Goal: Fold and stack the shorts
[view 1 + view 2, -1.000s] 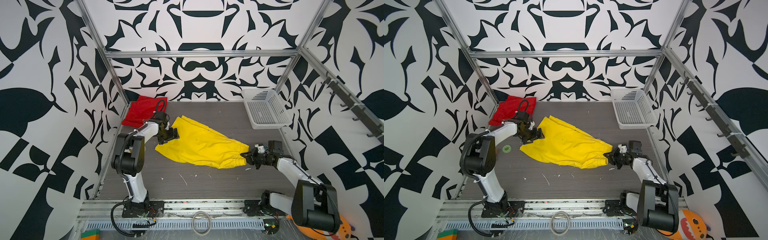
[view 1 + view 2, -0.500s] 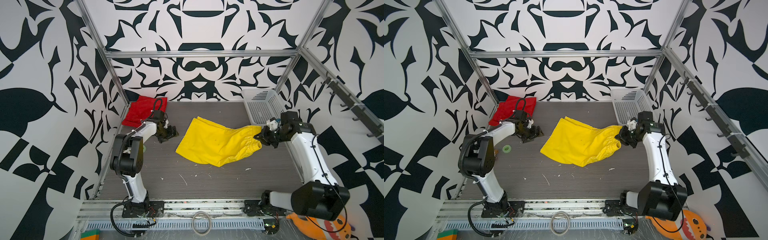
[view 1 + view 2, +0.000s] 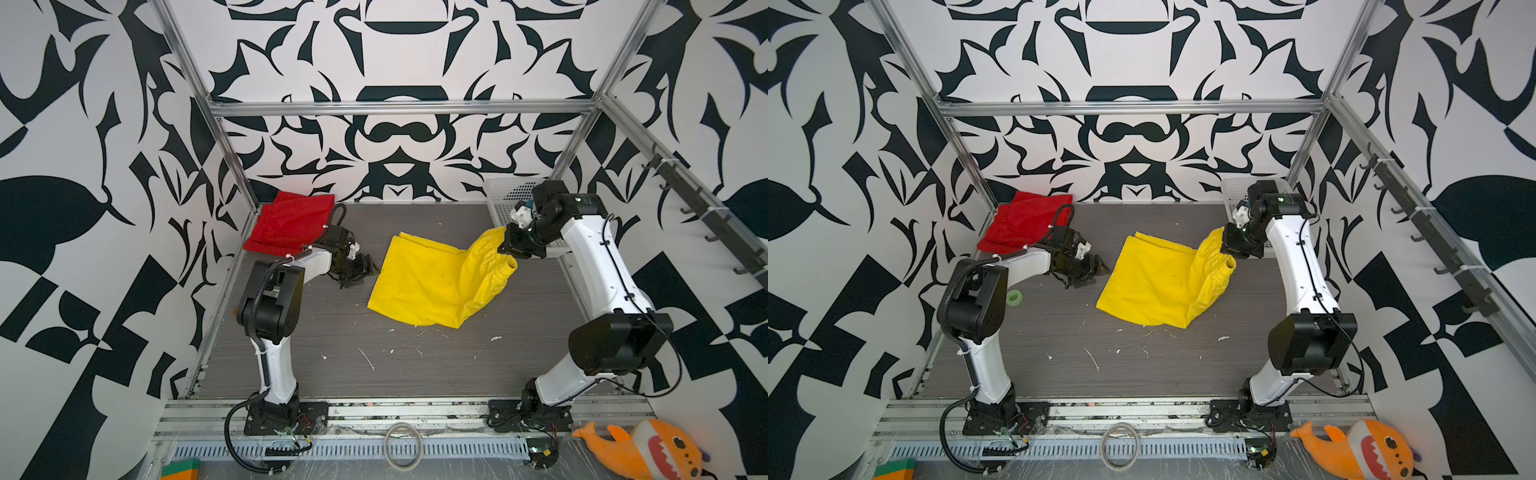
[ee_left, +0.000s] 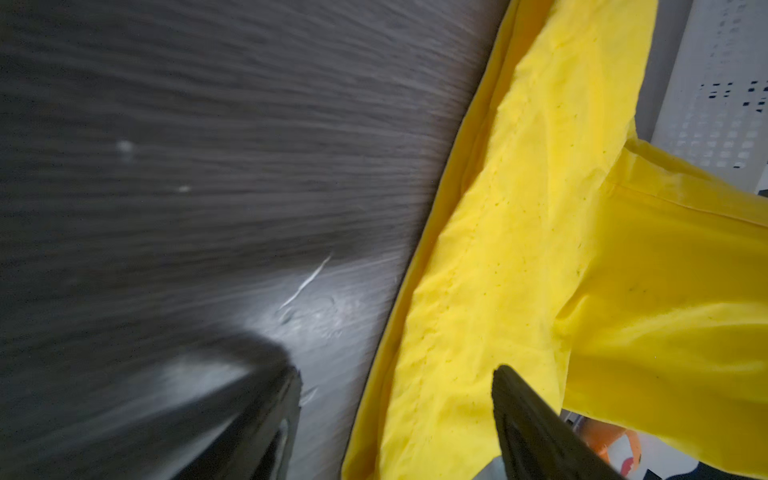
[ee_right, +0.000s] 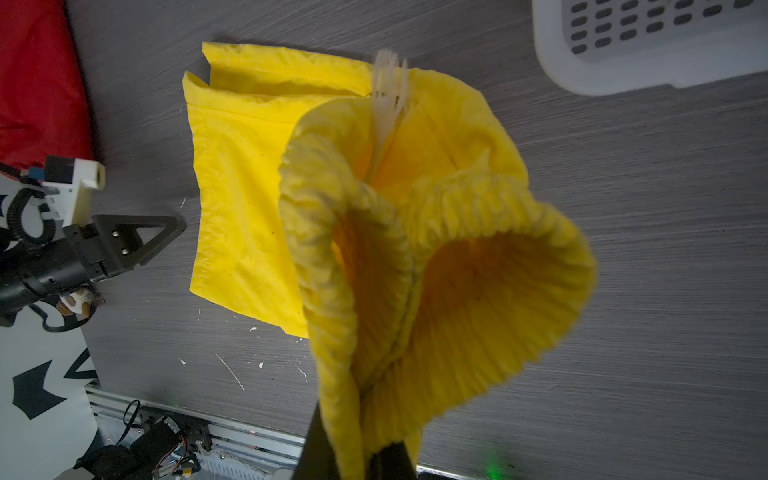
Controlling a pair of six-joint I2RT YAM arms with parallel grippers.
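Two pairs of shorts share the dark wood-grain table (image 3: 374,365). Far left, in the back corner, the red shorts (image 3: 291,222) lie spread against the frame. Just right of them the left gripper (image 3: 368,270) hangs low over bare table, its jaws apart and empty. The left wrist view shows both black fingers (image 4: 257,415) spread, with the yellow hem just beyond them, near but not touching.

In the middle, the yellow shorts (image 3: 428,286) rest with their legs folded flat on the table, while the waistband end rises off the surface to the right. There the right gripper (image 3: 506,244) is clamped on the gathered elastic waistband, holding it up in the air. The right wrist view shows the band bunched and gaping, with a frayed white drawstring (image 5: 388,83) end beside it.

Behind that arm, in the back right corner, sits the white perforated basket (image 3: 505,193). Off the table at the front right lies an orange plush shark (image 3: 648,455).
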